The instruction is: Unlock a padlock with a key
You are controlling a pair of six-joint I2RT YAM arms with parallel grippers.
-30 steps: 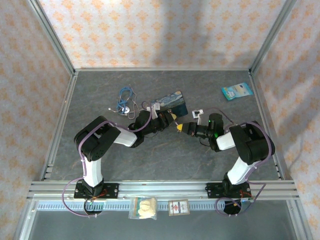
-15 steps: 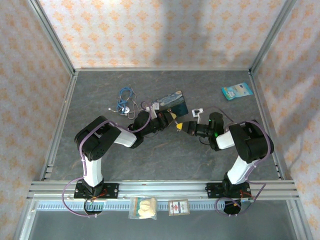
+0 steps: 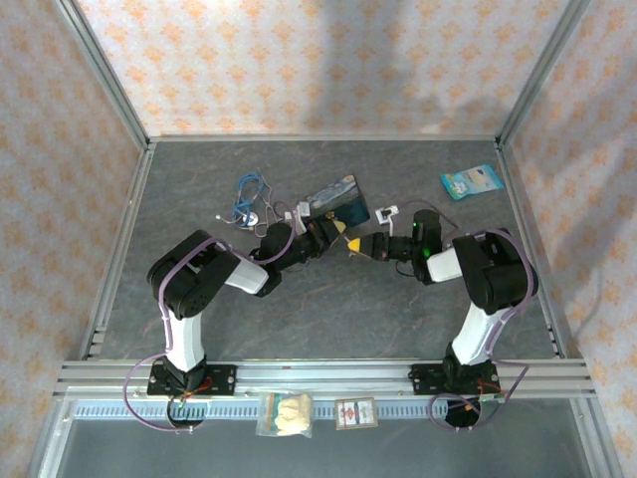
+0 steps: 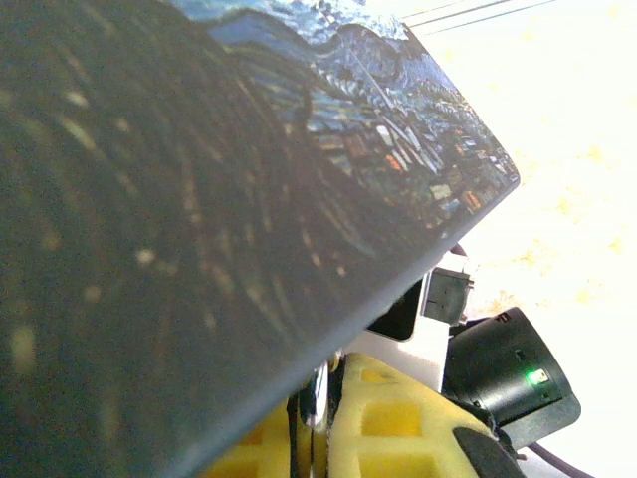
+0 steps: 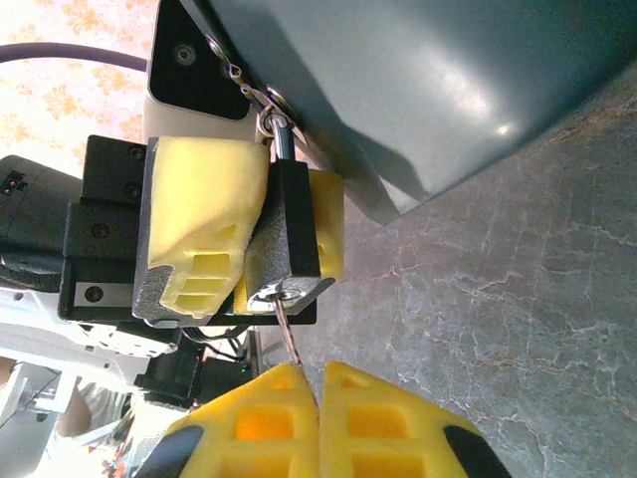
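In the right wrist view the padlock [image 5: 296, 221], dark-bodied with a thin silver shackle [image 5: 278, 127], sits clamped between the yellow fingers [image 5: 204, 214] of my left gripper [image 3: 337, 231]. The key [image 5: 288, 334] is a thin silver blade running from my right gripper [image 5: 318, 370] into the keyhole on the padlock's underside. The right gripper is shut on the key's head, which is hidden between the pads. In the left wrist view my left gripper [image 4: 323, 386] is shut on a narrow sliver of the padlock [image 4: 317, 396].
The painted blue box [image 3: 334, 199] lies right behind the left gripper and looms over the left wrist view. A blue cord bundle [image 3: 249, 201] lies to the left, a blue pouch [image 3: 471, 181] to the right. Two packets [image 3: 286, 413] lie by the arm bases.
Both grippers, still joined through key and padlock, have shifted slightly toward the far side of the table. The right wrist has turned slightly.
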